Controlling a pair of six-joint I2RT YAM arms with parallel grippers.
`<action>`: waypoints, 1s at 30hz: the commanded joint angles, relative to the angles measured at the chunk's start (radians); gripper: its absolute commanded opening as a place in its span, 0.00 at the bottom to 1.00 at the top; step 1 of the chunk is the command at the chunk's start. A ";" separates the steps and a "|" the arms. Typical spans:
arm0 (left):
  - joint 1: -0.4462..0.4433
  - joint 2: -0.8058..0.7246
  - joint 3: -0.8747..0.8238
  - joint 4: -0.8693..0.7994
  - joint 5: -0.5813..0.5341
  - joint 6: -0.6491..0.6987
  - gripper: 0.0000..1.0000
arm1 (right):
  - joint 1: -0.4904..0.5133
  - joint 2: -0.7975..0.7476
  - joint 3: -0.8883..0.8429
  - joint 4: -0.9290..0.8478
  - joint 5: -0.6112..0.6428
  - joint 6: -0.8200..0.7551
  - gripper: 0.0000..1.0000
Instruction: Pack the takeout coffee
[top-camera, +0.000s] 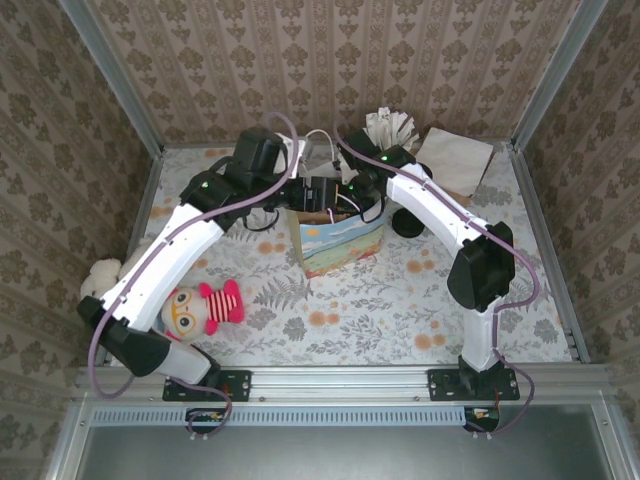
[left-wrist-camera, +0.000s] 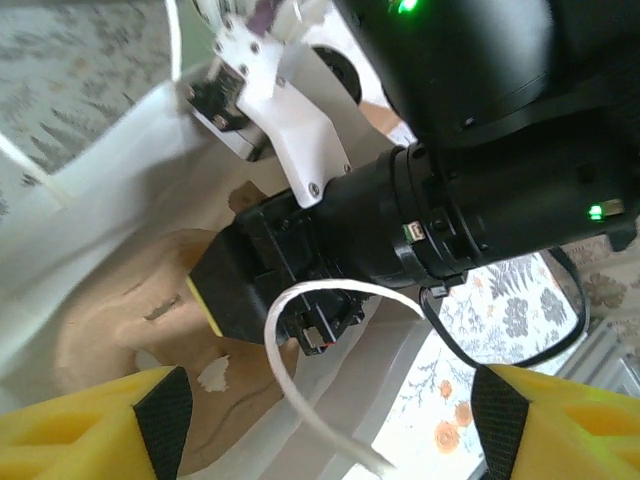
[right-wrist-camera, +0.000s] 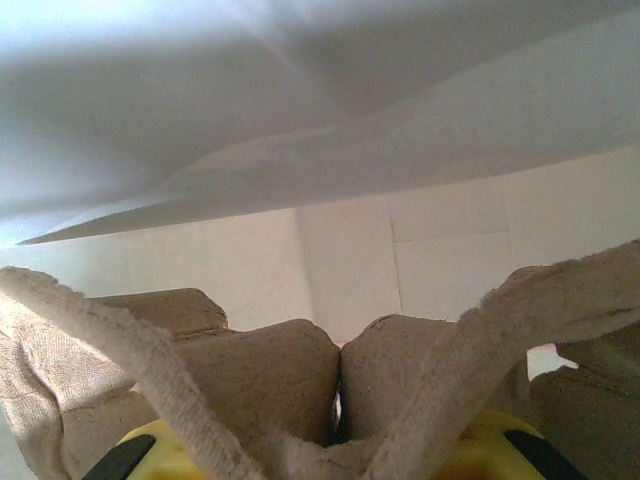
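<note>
A picture-printed gift bag (top-camera: 340, 245) stands mid-table with both arms bent over its mouth. My right gripper (right-wrist-camera: 335, 440) is down inside the white bag walls, shut on the middle ridge of a brown pulp cup carrier (right-wrist-camera: 260, 380). In the left wrist view the carrier (left-wrist-camera: 120, 310) lies inside the bag under the right arm's black wrist (left-wrist-camera: 330, 250). My left gripper (left-wrist-camera: 330, 425) is open at the bag's rim, and a white bag handle (left-wrist-camera: 290, 370) loops between its fingers. A small dark cup with a black lid, apparently the takeout coffee (top-camera: 406, 222), stands right of the bag, partly behind the right arm.
A green cup of white paper-wrapped sticks (top-camera: 390, 125) and a brown paper sheet (top-camera: 455, 160) sit at the back right. A red and pink plush toy (top-camera: 205, 305) lies front left, with a white plush (top-camera: 100, 275) at the left edge. Metal frame rails border the table.
</note>
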 joint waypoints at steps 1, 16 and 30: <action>-0.002 0.021 0.051 -0.022 0.095 -0.007 0.68 | 0.008 0.009 0.035 0.012 0.020 -0.010 0.23; -0.038 0.024 -0.024 0.154 0.457 0.184 0.37 | 0.016 0.009 0.046 0.011 0.055 -0.015 0.23; -0.140 0.045 -0.066 0.175 0.605 0.519 0.38 | 0.016 0.005 0.045 0.022 0.027 -0.017 0.23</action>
